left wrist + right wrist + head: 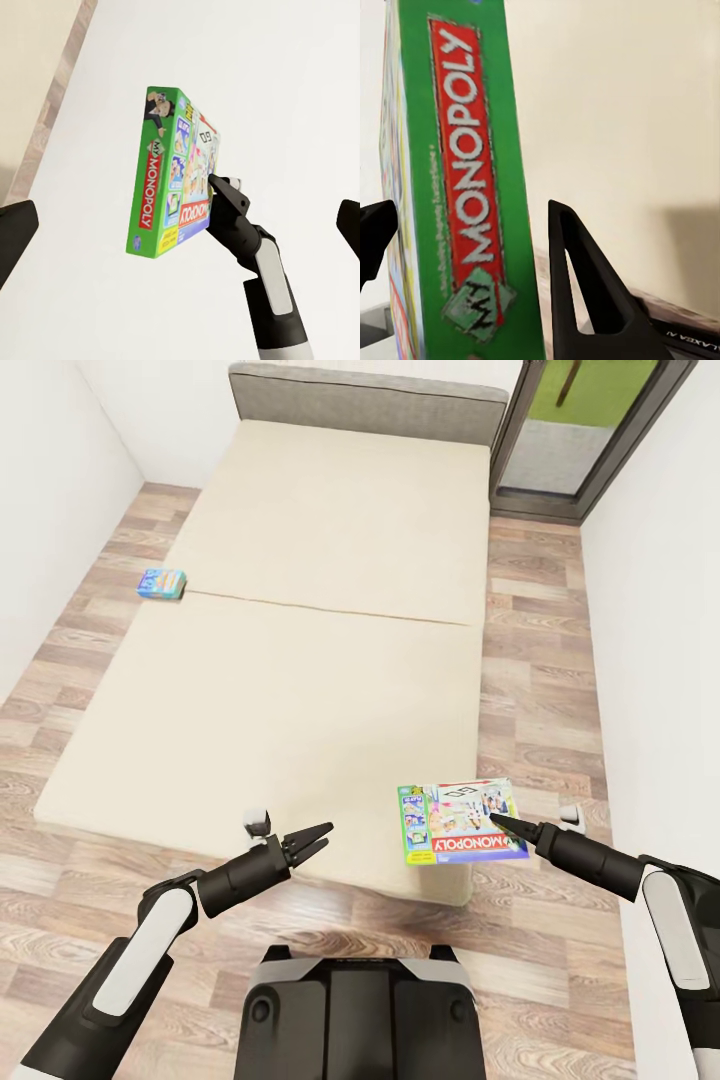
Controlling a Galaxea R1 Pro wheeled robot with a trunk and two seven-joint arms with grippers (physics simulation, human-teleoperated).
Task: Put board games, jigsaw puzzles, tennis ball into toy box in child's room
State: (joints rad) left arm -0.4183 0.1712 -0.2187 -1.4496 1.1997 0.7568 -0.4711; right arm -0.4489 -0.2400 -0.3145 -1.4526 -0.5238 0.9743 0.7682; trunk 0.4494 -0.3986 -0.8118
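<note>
right claw point(503, 822) gripping Monopoly box point(461, 822) | over bed point(300, 660) corner

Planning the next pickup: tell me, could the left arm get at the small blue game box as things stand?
Probably not. The blue game box lies on the bed's far left side, well beyond the open left gripper at the near edge.

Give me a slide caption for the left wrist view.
Right gripper gripping the green Monopoly box by its edge, held up against a plain white wall.
</note>
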